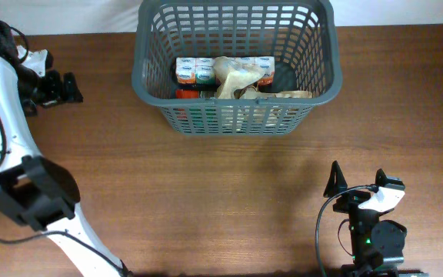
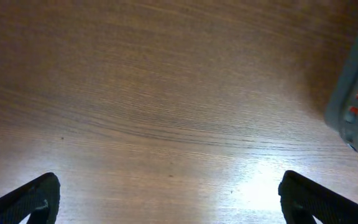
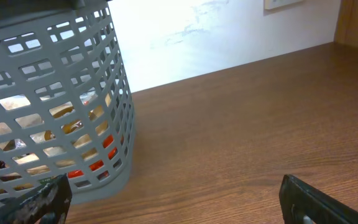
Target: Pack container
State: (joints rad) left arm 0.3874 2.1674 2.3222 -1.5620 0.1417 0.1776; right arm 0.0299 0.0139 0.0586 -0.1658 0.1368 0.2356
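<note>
- From overhead, the container [image 1: 229,119] stands upright at the far middle of the table [image 1: 206,200], and there are goods inside: white-labelled packets [image 1: 194,71] in a row, a crumpled tan wrapper [image 1: 237,78] beside them, something red [image 1: 185,94] low at the front-left
- The left gripper [image 1: 74,87] sits out at the far left, tips pointing down at the table, well apart from the container
- The right gripper [image 1: 358,173] is down at the near right edge, also well apart from the container
- The left wrist view settles what overhead only hints at: its fingers [image 2: 30,199] are spread wide in the bottom corners with bare wood between them and nothing held; only a blurred grey corner of the container shows at the right edge, red glinting through the slots
- The right wrist view gives the side-on look: lattice wall filling the left, tan and red visible through the openings, a white wall [image 3: 197,37] behind the table; jaws wide apart here too, empty
</note>
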